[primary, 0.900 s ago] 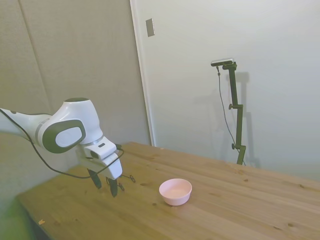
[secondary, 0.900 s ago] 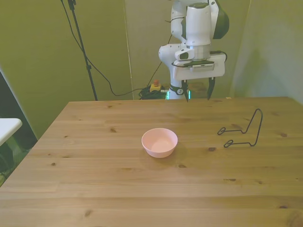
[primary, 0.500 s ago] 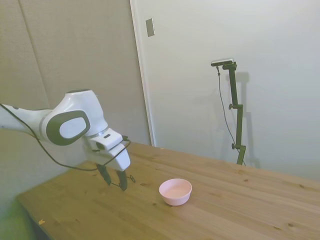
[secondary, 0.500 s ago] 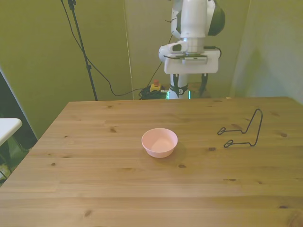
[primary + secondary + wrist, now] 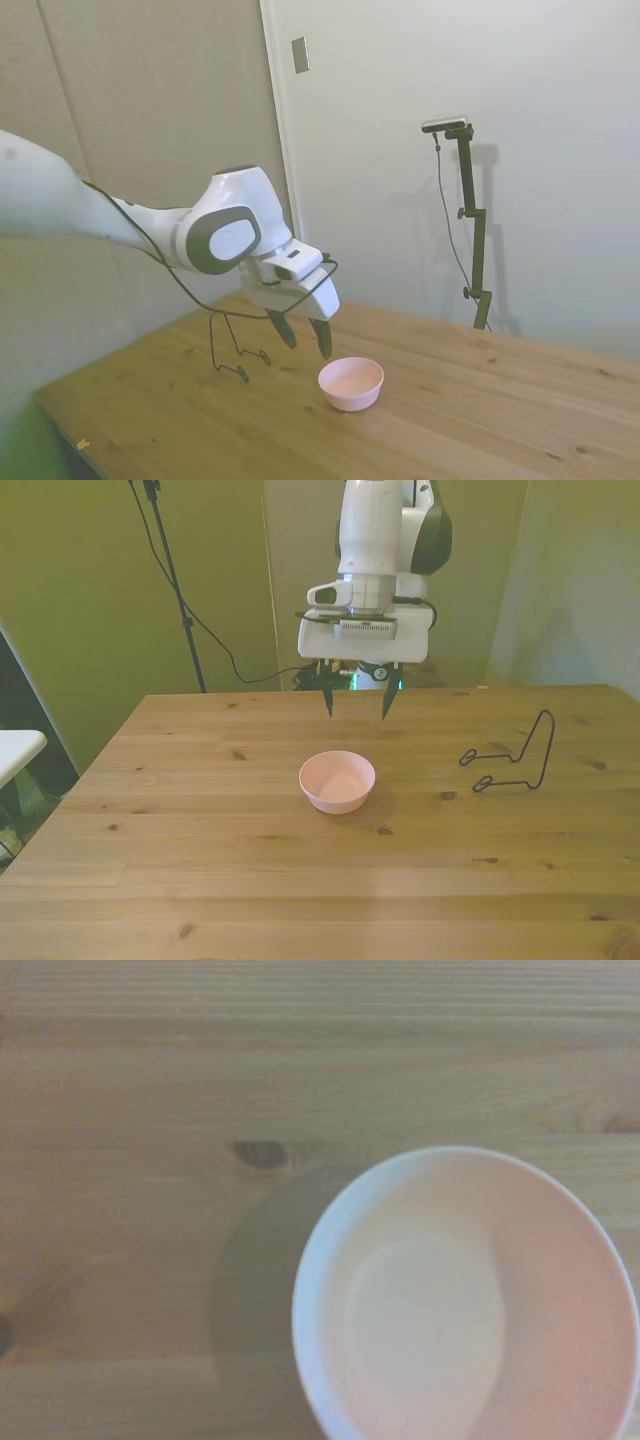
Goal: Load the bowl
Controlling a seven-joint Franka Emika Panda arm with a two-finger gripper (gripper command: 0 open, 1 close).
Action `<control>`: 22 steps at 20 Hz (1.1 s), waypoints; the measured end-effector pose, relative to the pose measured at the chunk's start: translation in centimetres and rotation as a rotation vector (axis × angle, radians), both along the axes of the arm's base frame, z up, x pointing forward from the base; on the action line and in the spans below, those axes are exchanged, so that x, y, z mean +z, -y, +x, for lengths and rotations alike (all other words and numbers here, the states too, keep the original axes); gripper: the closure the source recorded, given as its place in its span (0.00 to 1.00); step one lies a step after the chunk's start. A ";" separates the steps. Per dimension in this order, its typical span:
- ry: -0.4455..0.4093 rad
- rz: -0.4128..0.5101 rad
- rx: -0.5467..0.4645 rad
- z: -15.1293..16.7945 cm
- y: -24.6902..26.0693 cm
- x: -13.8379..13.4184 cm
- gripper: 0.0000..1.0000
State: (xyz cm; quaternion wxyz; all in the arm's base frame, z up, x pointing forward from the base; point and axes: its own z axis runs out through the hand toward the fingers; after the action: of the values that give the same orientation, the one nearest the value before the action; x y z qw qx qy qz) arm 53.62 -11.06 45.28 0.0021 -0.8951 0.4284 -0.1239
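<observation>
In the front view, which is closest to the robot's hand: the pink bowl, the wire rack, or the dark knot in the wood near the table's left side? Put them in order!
From the hand:
1. Pink bowl, just below it, mid-table.
2. Wire rack, toward the front view's right.
3. Dark knot, far on the front view's left.

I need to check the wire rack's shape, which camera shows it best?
The front view: the wire rack stands unobstructed on the table. In the side view it sits below the arm, thin but in plain view. The wrist view misses it.

Pale pink bowl [image 5: 337,780] upright, empty, mid-table on wood.
</observation>
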 end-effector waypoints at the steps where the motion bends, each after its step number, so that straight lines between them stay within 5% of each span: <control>1: -0.004 -0.006 -0.006 0.8 0.1 -0.6 0.00; 12: -0.036 -0.029 -0.041 4.9 -0.4 -7.3 0.00; 13: -0.039 -0.029 -0.043 5.0 -0.5 -7.7 1.00; 22: -0.054 -0.030 -0.050 5.3 -0.5 -9.1 1.00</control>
State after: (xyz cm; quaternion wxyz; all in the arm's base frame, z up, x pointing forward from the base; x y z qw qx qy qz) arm 58.90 -10.58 36.13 -0.0261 -0.8871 0.4485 -0.1062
